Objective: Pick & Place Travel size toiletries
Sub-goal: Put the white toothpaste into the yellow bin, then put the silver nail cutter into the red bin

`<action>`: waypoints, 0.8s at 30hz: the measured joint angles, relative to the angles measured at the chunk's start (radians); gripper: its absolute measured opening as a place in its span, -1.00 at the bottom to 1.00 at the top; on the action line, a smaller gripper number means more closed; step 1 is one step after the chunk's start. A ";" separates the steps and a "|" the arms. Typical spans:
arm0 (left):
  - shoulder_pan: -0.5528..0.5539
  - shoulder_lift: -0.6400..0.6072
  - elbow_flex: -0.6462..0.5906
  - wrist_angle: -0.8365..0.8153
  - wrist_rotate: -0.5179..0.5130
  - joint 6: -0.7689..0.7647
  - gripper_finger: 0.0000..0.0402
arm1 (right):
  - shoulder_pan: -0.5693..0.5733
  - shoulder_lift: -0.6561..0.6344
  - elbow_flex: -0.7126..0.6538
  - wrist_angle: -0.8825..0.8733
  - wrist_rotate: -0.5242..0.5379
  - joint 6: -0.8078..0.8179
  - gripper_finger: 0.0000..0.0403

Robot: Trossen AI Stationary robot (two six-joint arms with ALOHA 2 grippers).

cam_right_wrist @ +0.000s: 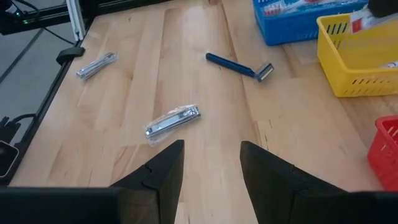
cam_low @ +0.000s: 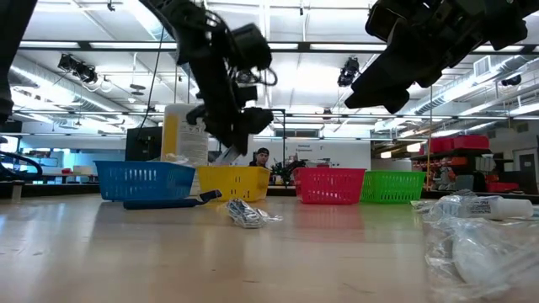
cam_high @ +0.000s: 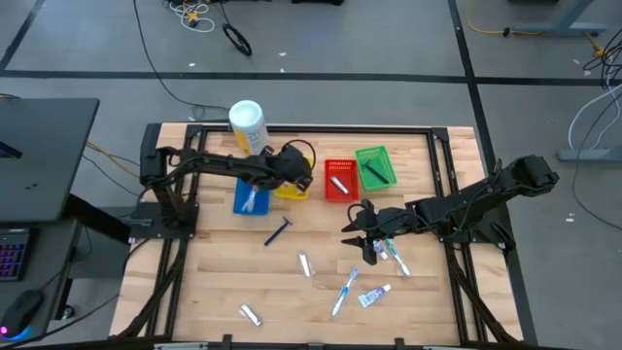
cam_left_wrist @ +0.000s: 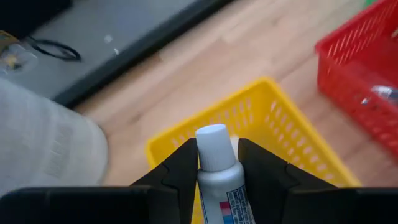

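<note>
Left gripper (cam_left_wrist: 217, 163) holds toothpaste tube (cam_left_wrist: 219, 177) (apparently over yellow basket (cam_left_wrist: 273, 127))

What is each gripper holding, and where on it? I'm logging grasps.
The left gripper holds a toothpaste tube by its neck, just below the white cap, above the yellow basket. The right gripper is open, holding nothing.

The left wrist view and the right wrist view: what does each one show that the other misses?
Only the left wrist view shows the white cap of the toothpaste tube clamped in the left gripper above the yellow basket. Only the right wrist view shows the right gripper with empty, open jaws, a blue razor, wrapped nail clippers and the blue basket. Both show the yellow basket, the red basket and the wooden table.
</note>
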 joint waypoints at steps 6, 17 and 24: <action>0.007 0.001 -0.119 0.193 0.044 0.055 -0.40 | 0.000 0.000 0.000 0.003 0.005 0.016 -0.17; 0.014 0.001 -0.175 0.233 0.102 0.055 -0.07 | 0.000 0.000 0.000 0.019 0.004 0.025 -0.17; -0.008 -0.005 -0.130 0.239 0.090 0.136 0.03 | 0.000 0.000 0.000 0.019 0.004 0.024 -0.17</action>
